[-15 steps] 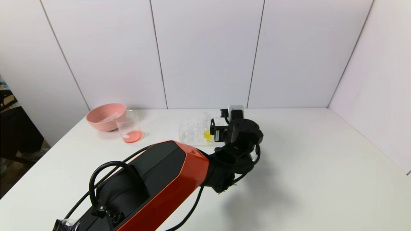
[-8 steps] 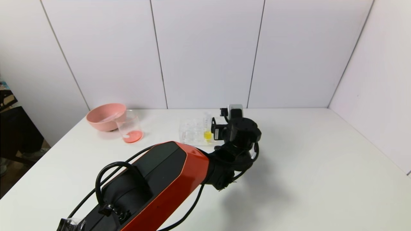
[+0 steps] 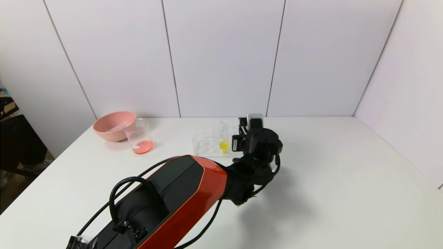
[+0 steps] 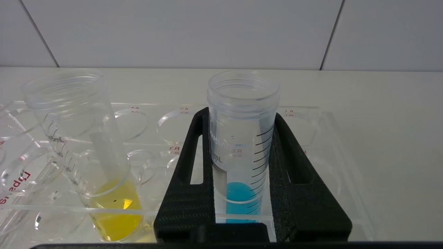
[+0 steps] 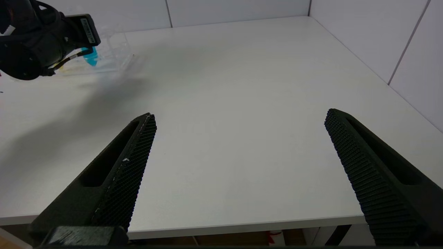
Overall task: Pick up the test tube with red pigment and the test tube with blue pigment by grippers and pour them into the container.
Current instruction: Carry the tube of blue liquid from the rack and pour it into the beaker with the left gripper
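The test tube with blue pigment (image 4: 242, 138) stands upright in the clear rack (image 4: 313, 119), blue liquid in its tip. My left gripper (image 4: 242, 114) is shut on it, one black finger pressed against each side below the threaded rim. In the head view my left arm's wrist (image 3: 261, 141) covers this tube at the rack (image 3: 206, 141). The container (image 3: 140, 136), a clear beaker with red-orange liquid at its bottom, stands at the far left. The test tube with red pigment is out of view. My right gripper (image 5: 240, 114) hangs open over the table's front edge, holding nothing.
A tube with yellow liquid (image 4: 90, 148) leans in the rack beside the blue one. A pink bowl (image 3: 112, 125) sits just behind the beaker. White walls close off the back and the right side of the white table (image 3: 346, 180).
My left gripper's fingers have closed onto the blue tube. The left wrist shifted slightly at the rack. The beaker, bowl and yellow tube have not moved.
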Available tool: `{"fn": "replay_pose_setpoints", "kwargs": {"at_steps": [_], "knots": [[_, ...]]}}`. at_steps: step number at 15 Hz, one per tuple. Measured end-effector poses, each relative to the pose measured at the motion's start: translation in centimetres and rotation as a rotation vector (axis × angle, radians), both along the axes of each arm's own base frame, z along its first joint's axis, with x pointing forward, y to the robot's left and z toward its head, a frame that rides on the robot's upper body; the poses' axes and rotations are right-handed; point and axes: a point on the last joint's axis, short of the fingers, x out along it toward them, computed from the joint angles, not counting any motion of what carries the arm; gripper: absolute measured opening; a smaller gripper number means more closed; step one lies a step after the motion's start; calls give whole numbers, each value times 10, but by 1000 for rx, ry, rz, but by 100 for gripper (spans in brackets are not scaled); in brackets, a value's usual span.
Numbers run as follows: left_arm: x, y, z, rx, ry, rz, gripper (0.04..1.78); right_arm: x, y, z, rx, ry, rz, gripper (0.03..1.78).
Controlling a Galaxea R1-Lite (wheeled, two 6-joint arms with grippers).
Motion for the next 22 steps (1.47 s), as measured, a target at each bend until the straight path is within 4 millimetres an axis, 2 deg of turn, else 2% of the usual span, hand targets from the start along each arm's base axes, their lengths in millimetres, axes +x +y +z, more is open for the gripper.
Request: {"fn": "replay_pose_setpoints", "kwargs": {"at_steps": [8,15,22], "knots": [[0,0,5,16,-4,0,45,0,0,0,0,0,0,177],[-6,4,63,9,-96,5,45,0,0,0,0,0,0,177],[-10,5,78,-6,-116,3,45,0,0,0,0,0,0,178]]}}
